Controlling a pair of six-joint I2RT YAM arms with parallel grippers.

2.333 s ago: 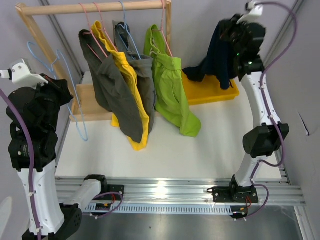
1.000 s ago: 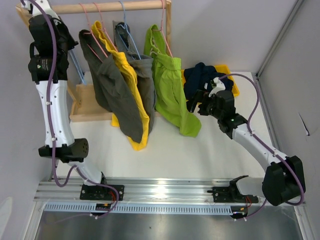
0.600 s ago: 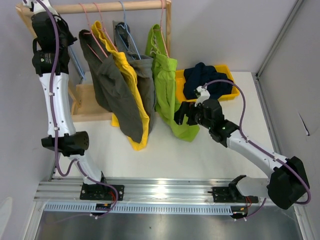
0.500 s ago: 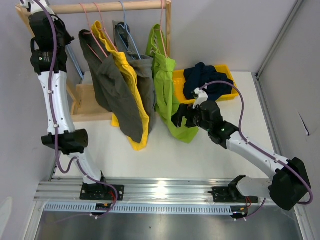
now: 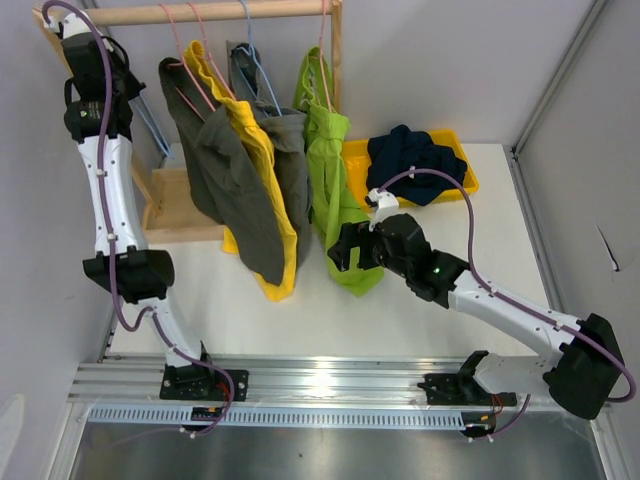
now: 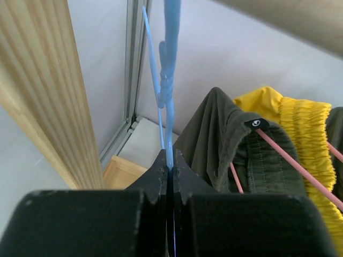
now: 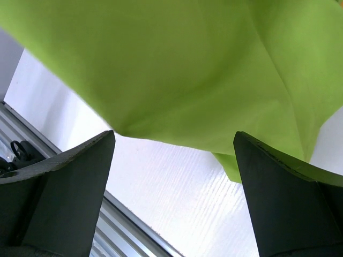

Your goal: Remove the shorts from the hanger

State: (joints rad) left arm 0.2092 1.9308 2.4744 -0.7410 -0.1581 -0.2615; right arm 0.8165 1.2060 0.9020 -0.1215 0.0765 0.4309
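Note:
Four shorts hang on hangers from the wooden rail (image 5: 200,14): dark olive-grey shorts (image 5: 215,165), yellow shorts (image 5: 262,185), mid grey shorts (image 5: 292,150) and lime green shorts (image 5: 335,175). Navy blue shorts (image 5: 410,160) lie in the yellow bin (image 5: 462,180). My left gripper (image 6: 169,156) is up by the rail's left end, shut on the wire of an empty blue hanger (image 6: 170,80). The right gripper (image 5: 345,250) stands wide open at the lime shorts' lower hem. That green cloth (image 7: 177,64) hangs just past its fingertips, not between them.
The rack's slanted wooden post (image 6: 48,101) is just left of my left gripper. Its wooden base (image 5: 170,205) lies on the white table. Pink hanger wires (image 6: 295,166) cross the olive shorts. A metal rail (image 5: 330,380) runs along the near edge.
The right arm let go of the navy shorts, which now lie in the bin, and swung left and down to the lime shorts' hem. The left arm moved with the blue hanger to the rail's left end.

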